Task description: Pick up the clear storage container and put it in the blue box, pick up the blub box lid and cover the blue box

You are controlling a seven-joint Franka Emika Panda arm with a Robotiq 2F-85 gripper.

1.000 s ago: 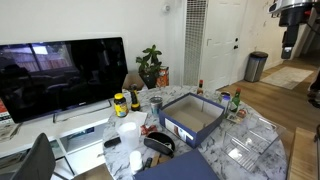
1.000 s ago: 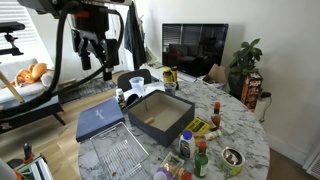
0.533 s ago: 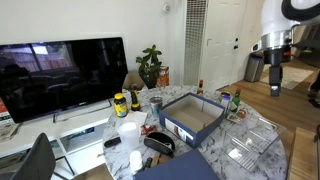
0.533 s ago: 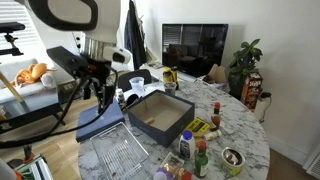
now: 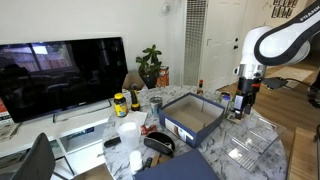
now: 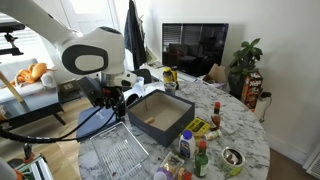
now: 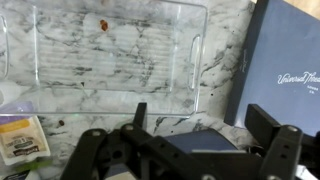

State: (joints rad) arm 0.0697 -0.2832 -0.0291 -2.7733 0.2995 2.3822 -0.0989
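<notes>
Two fingers [image 7: 138,112] of the gripper [image 7: 200,125] stand spread as wide as they go, with nothing between them but marble and a corner of the blue box, and I hold nothing. In the wrist view the clear storage container [image 7: 110,50] lies flat on the table [image 7: 225,50] just ahead of the fingertips, its near long edge running across the view and its rim free on that side. Its short end stops near the blub box lid [image 7: 285,60], with only a narrow strip of bare marble between the two edges, so room is tight there. A yellow-labelled packet [image 7: 20,135] sits by the container's near corner on the opposite side. In an exterior view the blue box [image 6: 165,128] stands open-topped in the middle of the table, its pale inside showing; the container lies just beside one corner of it. Sauce bottles [image 6: 195,150] crowd the table edge beyond the box, well apart from my gripper.
</notes>
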